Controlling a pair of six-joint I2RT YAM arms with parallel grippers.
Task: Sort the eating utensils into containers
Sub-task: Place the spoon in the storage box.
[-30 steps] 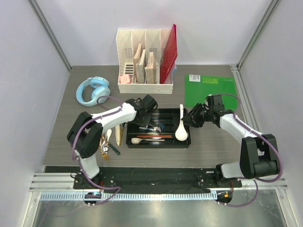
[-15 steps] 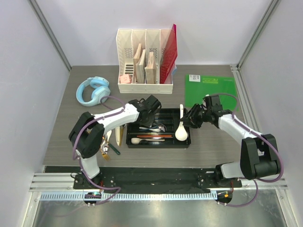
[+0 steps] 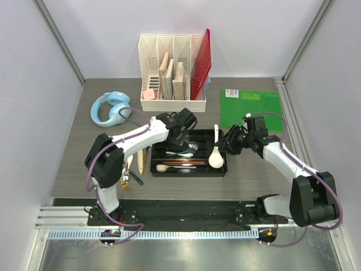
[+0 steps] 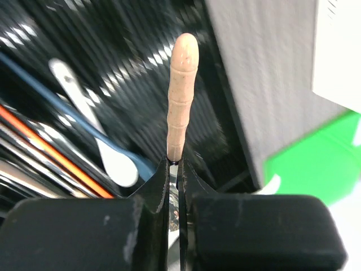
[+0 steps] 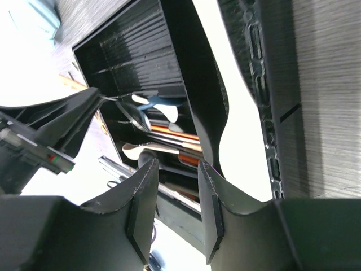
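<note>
I am clenching my left end effector (image 4: 175,165) on a peach-handled utensil (image 4: 181,84); its ridged handle is sticking out straight past my fingertips. I am holding it above the black tray (image 3: 189,174), over the far part near the middle. Below it, inside the tray, a small white spoon (image 4: 117,165) is lying beside some orange and silver pieces (they are blurred in the left wrist view, so I cannot tell what kind they are). My right end effector (image 3: 224,141) is hovering at the right end of the tray with its fingers apart, and it is grasping nothing. The big white soup spoon (image 3: 215,154) is lying in the rightmost compartment, just beside these fingers. A few more utensils (image 3: 133,165) are lying on the table (image 3: 254,169), left of the tray.
</note>
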